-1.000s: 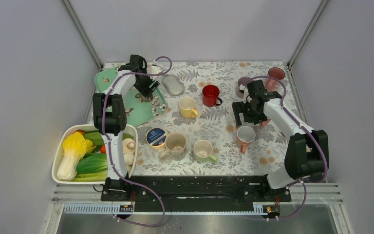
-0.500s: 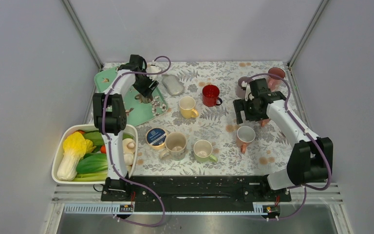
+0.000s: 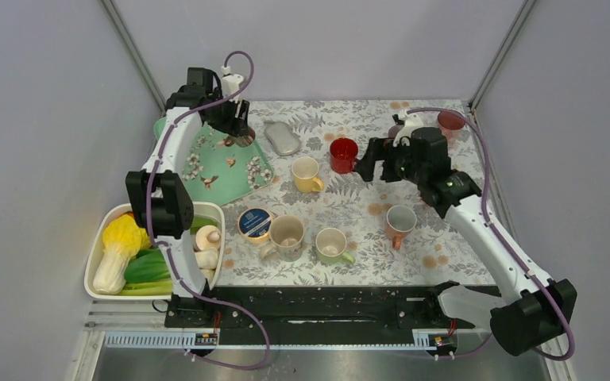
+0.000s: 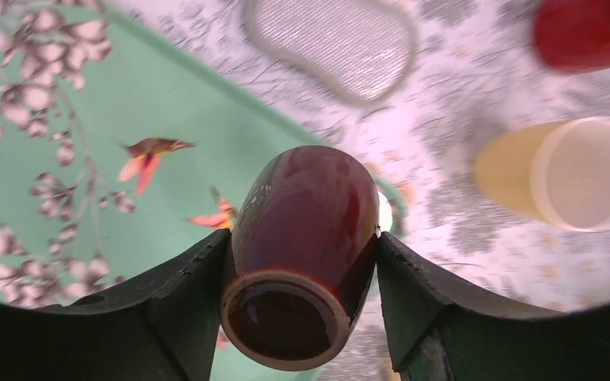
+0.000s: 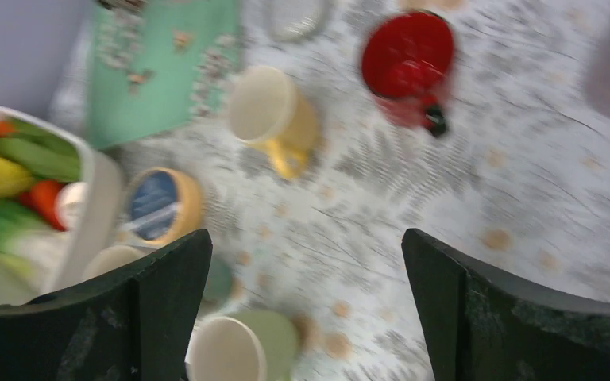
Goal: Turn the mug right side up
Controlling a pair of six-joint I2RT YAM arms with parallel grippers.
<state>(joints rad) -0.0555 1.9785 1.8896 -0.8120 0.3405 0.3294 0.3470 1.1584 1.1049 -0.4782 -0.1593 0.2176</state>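
Observation:
My left gripper [image 4: 302,238] is shut on a dark red mug [image 4: 306,198]. Its foot ring faces the wrist camera and its mouth points away, down toward the green floral tray [image 4: 87,198]. From above, the left gripper [image 3: 237,127] holds the mug [image 3: 242,140] in the air over the tray's [image 3: 206,171] far end. My right gripper [image 5: 306,238] stands wide open with nothing between its fingers. It hangs raised over the table's middle [image 3: 369,163], beside a bright red mug [image 3: 343,154].
Upright mugs stand about: yellow [image 3: 306,173], beige [image 3: 287,234], green [image 3: 332,244], orange [image 3: 400,220]. A silver oval dish [image 3: 283,139] lies behind. A blue-lidded tin [image 3: 254,222] sits centre-left, a white basket of vegetables [image 3: 99,246] at front left, a pink cup [image 3: 450,121] at back right.
The left gripper closed on the dark red mug and lifted it off the tray, toward the back. The right arm rose and swung left, away from the orange mug.

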